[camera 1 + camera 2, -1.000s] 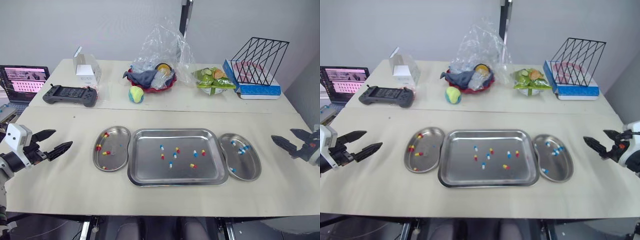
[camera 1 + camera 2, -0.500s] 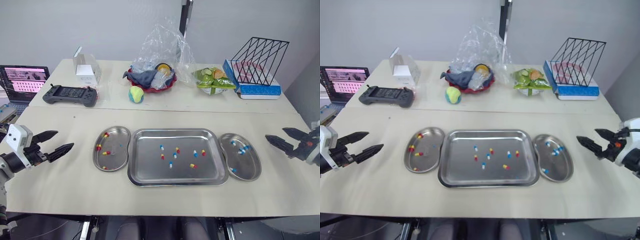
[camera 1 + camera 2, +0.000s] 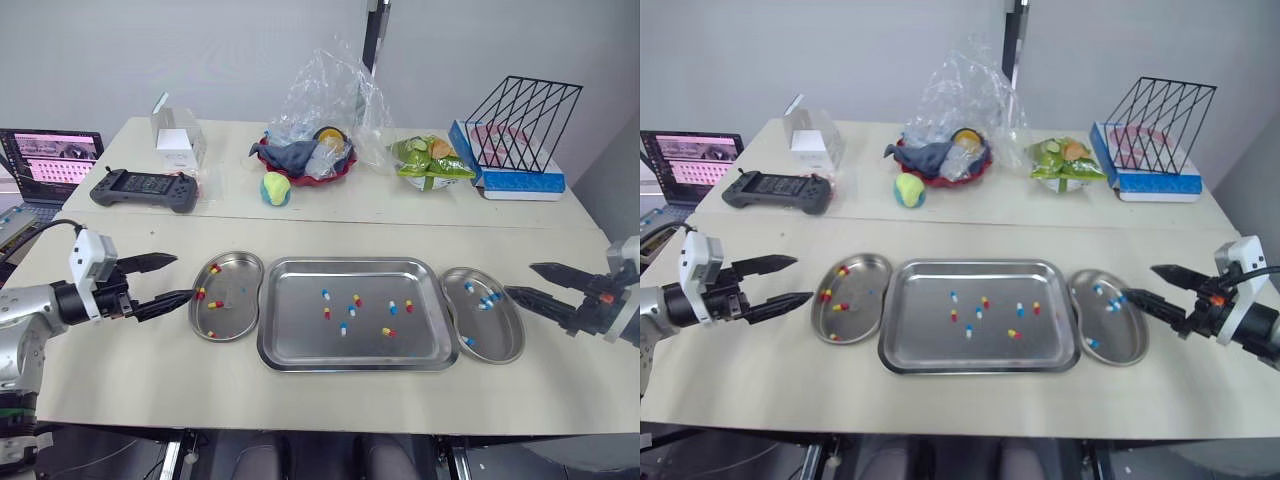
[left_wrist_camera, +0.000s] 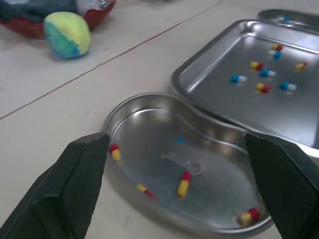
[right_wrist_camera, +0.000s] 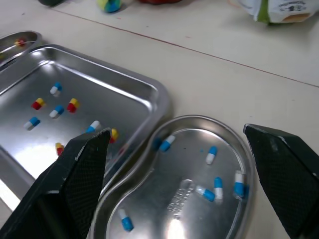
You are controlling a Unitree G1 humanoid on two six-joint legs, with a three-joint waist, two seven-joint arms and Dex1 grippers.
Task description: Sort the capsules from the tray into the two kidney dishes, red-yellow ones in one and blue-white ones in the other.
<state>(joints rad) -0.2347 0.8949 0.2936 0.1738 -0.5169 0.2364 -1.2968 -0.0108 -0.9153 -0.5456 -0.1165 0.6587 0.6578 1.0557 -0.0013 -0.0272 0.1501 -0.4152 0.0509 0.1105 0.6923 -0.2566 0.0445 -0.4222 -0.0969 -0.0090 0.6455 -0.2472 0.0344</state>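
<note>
Right now your biggest landmark is the counter [image 3: 120, 350], with the steel tray [image 3: 300, 340] lying flat at its middle. A kidney dish sits against each short side of it. That layout looks meant to give each arm a short carry to its own side.

The left kidney dish [image 3: 238, 300] holds a few red-yellow capsules [image 4: 183, 182]. The right kidney dish [image 3: 495, 335] holds several blue-white ones [image 5: 167, 143]. So the sorting is partly done and the colour rule is set: red-yellow goes left, blue-white goes right.

Your left gripper [image 3: 184, 276] hovers just outside the left dish, fingers spread wide and holding nothing. Your right gripper [image 3: 520, 279] hovers just outside the right dish, likewise wide open and empty. Both point inward over the dishes toward the tray, which I read as lined up for a reach rather than a drop.

The loose capsules [image 3: 351, 309] of both colours lie scattered near the tray's middle, apart from one another. They are tiny on smooth steel, so expect them to skid.
</note>
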